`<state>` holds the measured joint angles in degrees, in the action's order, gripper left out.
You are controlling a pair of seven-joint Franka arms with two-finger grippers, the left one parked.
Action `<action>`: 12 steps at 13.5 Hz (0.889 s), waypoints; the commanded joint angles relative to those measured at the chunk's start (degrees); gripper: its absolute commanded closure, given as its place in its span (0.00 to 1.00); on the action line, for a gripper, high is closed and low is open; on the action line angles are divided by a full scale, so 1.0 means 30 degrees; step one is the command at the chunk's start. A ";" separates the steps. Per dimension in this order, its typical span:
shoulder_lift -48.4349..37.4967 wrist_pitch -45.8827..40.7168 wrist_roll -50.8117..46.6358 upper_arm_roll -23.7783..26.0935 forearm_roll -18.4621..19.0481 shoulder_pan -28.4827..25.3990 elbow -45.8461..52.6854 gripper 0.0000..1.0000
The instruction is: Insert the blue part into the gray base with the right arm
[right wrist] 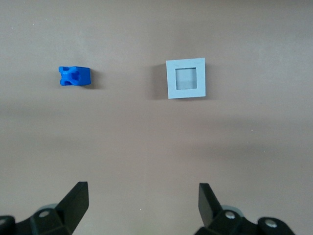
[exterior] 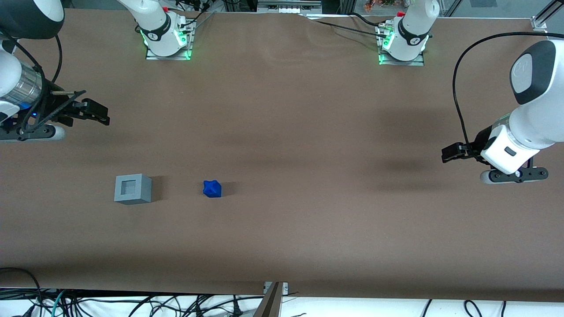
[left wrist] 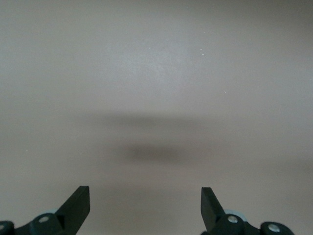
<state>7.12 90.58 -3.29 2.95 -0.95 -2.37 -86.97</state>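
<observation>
The blue part [exterior: 212, 188] lies on the brown table, beside the gray base [exterior: 132, 189] and a short gap from it toward the parked arm's end. The gray base stands upright with its square recess facing up and nothing in it. Both also show in the right wrist view, the blue part [right wrist: 75, 76] and the gray base [right wrist: 186, 78]. My right gripper [exterior: 94, 112] hangs above the table at the working arm's end, farther from the front camera than the base. Its fingers [right wrist: 76, 200] are spread wide and hold nothing.
The two arm bases [exterior: 166, 33] stand at the table edge farthest from the front camera. A black cable [exterior: 460, 88] loops by the parked arm. Cables lie below the table's near edge [exterior: 132, 304].
</observation>
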 commanded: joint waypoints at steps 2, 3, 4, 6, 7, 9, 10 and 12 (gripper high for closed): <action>-0.0615 -0.0780 0.0158 0.0161 0.0022 0.0232 0.0045 0.01; -0.0558 -0.0751 0.0245 0.0160 0.0022 0.0232 0.0133 0.01; -0.0557 -0.0722 0.0507 0.0131 0.0022 0.0261 0.0133 0.01; -0.0528 -0.0692 0.0773 0.0043 0.0022 0.0262 0.0134 0.01; -0.0557 -0.0779 0.0802 0.0014 0.0022 0.0262 0.0133 0.01; -0.0587 -0.0897 0.0773 0.0014 0.0022 0.0262 0.0133 0.01; -0.0587 -0.0897 0.0773 -0.0102 0.0022 0.0262 0.0133 0.01; -0.0616 -0.0927 0.0802 -0.0162 0.0022 0.0262 0.0133 0.01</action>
<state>6.14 88.98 -1.94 2.40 -0.93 -2.15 -86.86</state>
